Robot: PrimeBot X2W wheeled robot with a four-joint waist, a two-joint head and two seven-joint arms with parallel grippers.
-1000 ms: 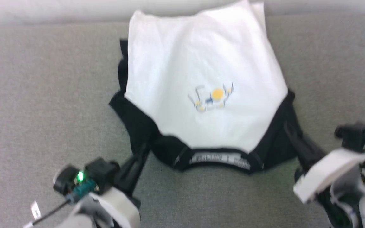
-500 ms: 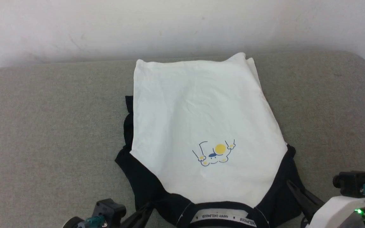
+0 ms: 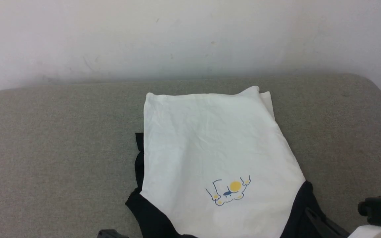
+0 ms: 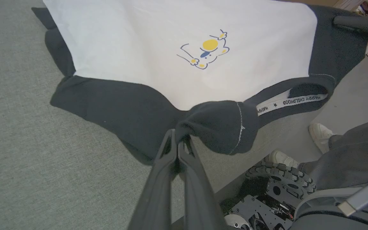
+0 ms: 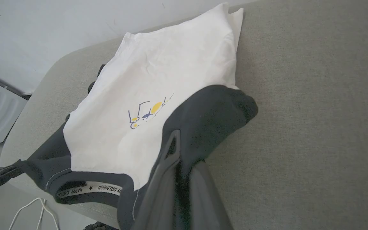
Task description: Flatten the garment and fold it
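We judge the garment limp and light, spread on the grey cushion reaching its near edge, left fingers and right fingers each clamped on a black shoulder, sound holds.

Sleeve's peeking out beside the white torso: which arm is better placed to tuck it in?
Left, probably: the black sleeve pokes out along the garment's left edge, nearest the left pincer, shut on that shoulder; the right pincer grips the far shoulder.
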